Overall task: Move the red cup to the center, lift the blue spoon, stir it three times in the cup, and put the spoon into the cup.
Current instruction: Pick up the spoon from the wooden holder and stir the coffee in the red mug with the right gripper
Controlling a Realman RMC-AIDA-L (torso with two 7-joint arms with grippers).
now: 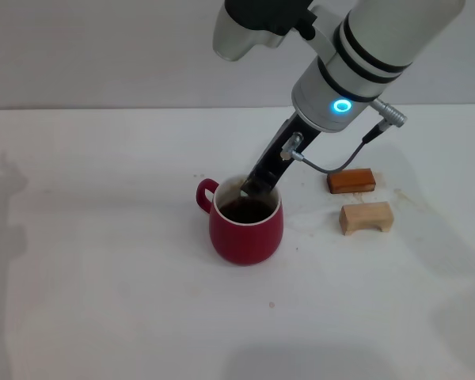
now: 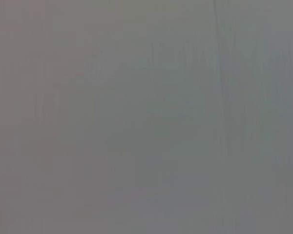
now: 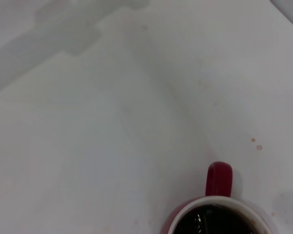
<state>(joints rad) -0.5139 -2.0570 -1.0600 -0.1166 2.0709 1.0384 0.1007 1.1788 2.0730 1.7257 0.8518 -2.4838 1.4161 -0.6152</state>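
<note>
Rounded dark red ceramic cup (image 1: 246, 230) w/ small loop handle, whitish inner rim, dark liquid inside, sits near mid-table on the white table (image 1: 103, 277). Handle points to robot's left. Right gripper (image 1: 257, 188) angles down from the right arm, tip at the cup's far rim, just over the liquid; fingers nearly closed, most likely on something; can't tell whether it's the blue spoon. Just right of cup: orange-brown wooden block (image 1: 351, 180), tan arch-shaped wooden block (image 1: 366, 218) nearer robot. Left gripper not seen.
</note>
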